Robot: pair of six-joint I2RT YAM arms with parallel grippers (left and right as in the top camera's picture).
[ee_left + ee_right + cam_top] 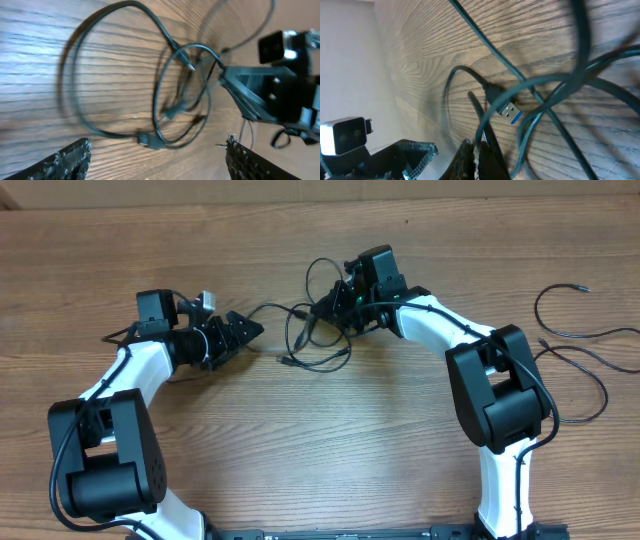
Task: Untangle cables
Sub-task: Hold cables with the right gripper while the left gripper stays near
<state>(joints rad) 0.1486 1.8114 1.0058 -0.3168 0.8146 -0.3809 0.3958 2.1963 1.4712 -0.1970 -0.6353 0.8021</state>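
Soft, even light from above on the wood table (300, 450), faint shadows, no glare; overhead pic sharp, left wrist pic motion-blurred esp. toward left edge, right wrist pic v. close w/ nearest cables (536, 91) out of focus & grain bowed at edges.

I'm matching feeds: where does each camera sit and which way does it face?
Overhead: above the table, looking straight down on left arm, right arm and tangled cables.
Left wrist: low, facing the cables; open left gripper at bottom.
Right wrist: close over the cables, a blue plug; own fingers below.
Shared: overhead and left wrist both show the right gripper.
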